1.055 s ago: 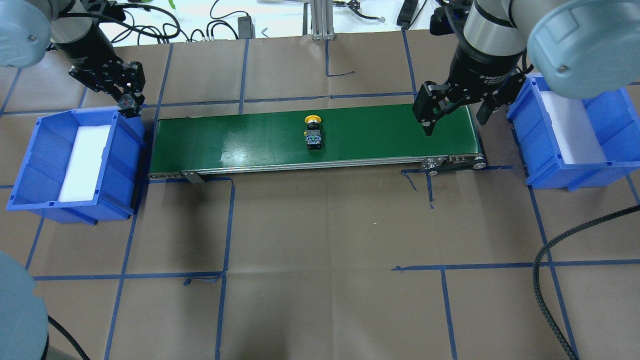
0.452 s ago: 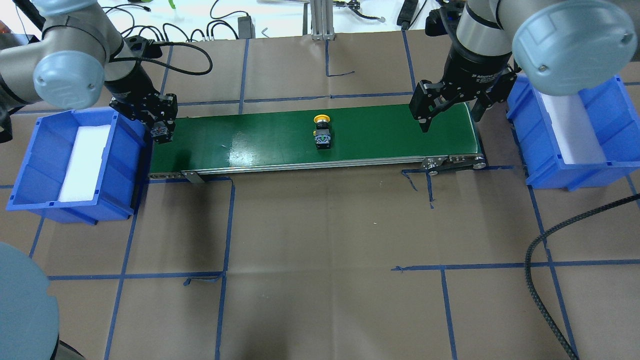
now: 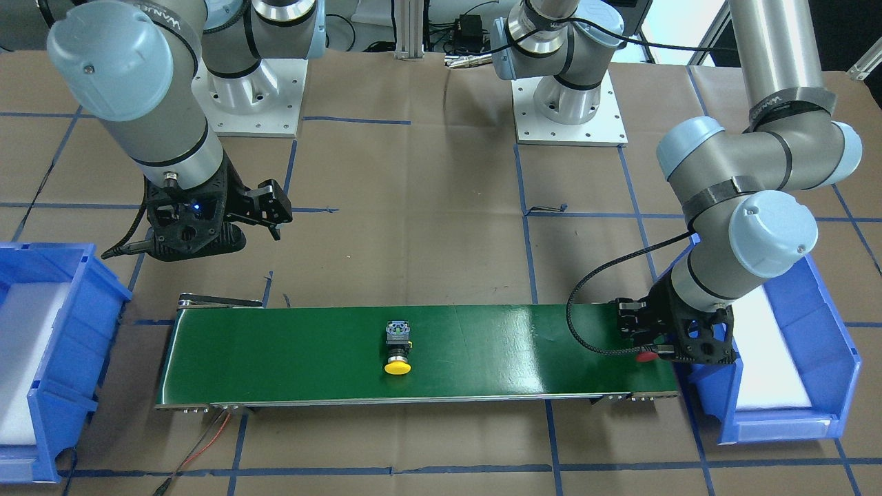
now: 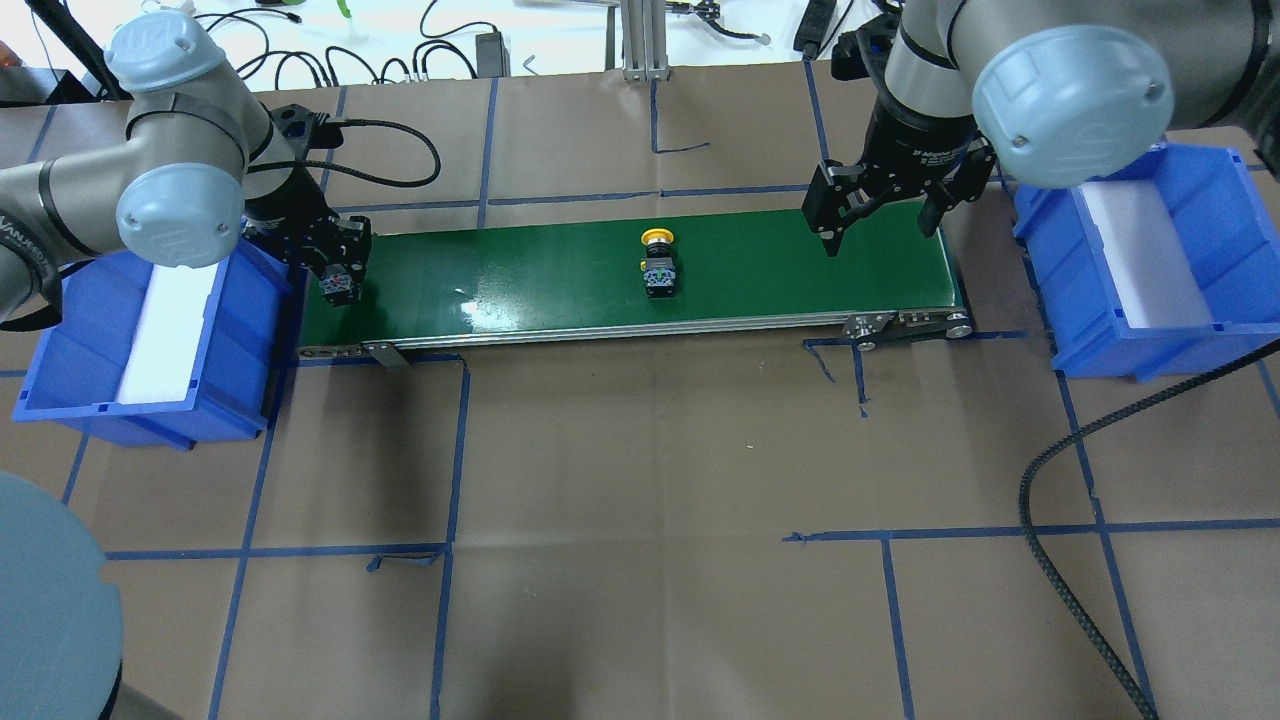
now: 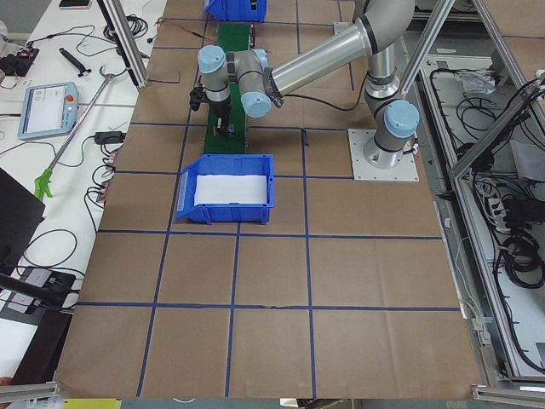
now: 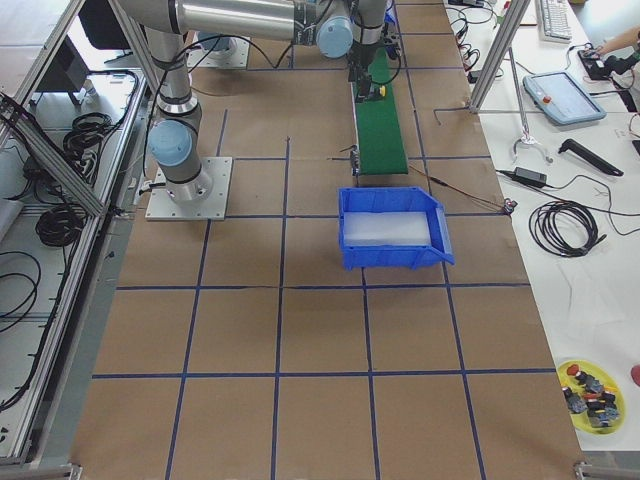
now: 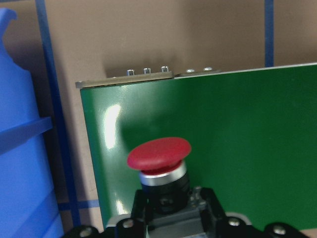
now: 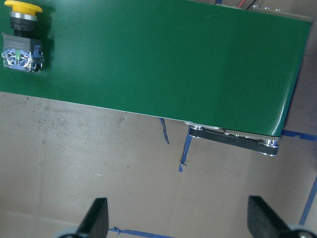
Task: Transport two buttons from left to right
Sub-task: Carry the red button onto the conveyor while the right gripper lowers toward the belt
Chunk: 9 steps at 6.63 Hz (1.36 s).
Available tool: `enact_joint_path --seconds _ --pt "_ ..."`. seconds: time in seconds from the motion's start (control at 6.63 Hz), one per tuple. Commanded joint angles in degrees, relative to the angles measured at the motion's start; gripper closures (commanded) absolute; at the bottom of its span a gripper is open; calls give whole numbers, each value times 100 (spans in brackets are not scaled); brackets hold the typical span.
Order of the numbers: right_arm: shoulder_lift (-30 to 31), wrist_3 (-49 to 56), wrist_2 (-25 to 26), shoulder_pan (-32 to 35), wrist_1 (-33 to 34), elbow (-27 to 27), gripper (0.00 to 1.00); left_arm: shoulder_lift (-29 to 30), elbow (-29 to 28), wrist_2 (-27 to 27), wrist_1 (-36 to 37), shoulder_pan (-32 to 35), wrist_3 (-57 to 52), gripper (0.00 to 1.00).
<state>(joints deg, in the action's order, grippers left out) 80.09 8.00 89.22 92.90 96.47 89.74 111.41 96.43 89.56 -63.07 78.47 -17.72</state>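
The table [image 4: 640, 500] is covered in brown paper marked into squares with blue tape. A green belt [image 4: 520, 280] lies across it, running from 9 o'clock to 3 o'clock in the overhead view. A blue bin [image 4: 60, 365] with a white pad inside stands just off the belt's 9 o'clock end. A second bin [image 4: 1100, 340] of the same kind stands off the 3 o'clock end.

The right gripper [image 4: 880, 228] hangs high near the belt's 3 o'clock end. Its fingers [image 8: 96, 215] are spread wide apart with nothing between them, and it touches nothing.

The left gripper [image 4: 337, 285] is low over the belt's 9 o'clock end, beside the near bin. It pinches the red button [image 7: 159, 152] by its dark body, and the red cap sticks out past the fingers over the green surface. Whether the button touches the belt cannot be told.

The yellow button [image 4: 658, 265] lies on its side near the middle of the belt, apart from both grippers. Its yellow cap points to 12 o'clock in the overhead view, and its block body with the terminals points to 6 o'clock.
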Motion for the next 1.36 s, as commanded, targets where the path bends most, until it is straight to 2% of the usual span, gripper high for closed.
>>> enact_joint_path --seconds 0.0,0.15,0.3,0.45,0.6,0.75,1.06,1.21 --pt "-446 -9 -53 -17 673 0 0 47 43 9 75 1 -188 100" --pt "-459 -18 -80 -17 732 -9 0 99 43 0 101 1 -188 99" --pt "-468 -27 -80 -17 793 -9 0 100 43 0 119 1 -170 87" --pt "-468 -27 -80 -17 794 -9 0 100 34 0 137 1 -162 64" --pt "-694 -36 -80 0 1090 0 0 100 8 -9 145 1 -127 8" --pt "-705 -36 -80 0 1102 0 0 91 -114 -17 137 1 -100 0" --pt "-706 -36 -80 0 1102 0 0 4 -142 -9 128 -7 -109 0" --pt "-993 -44 -98 -26 1615 26 0 -110 -151 -9 128 -7 -100 0"
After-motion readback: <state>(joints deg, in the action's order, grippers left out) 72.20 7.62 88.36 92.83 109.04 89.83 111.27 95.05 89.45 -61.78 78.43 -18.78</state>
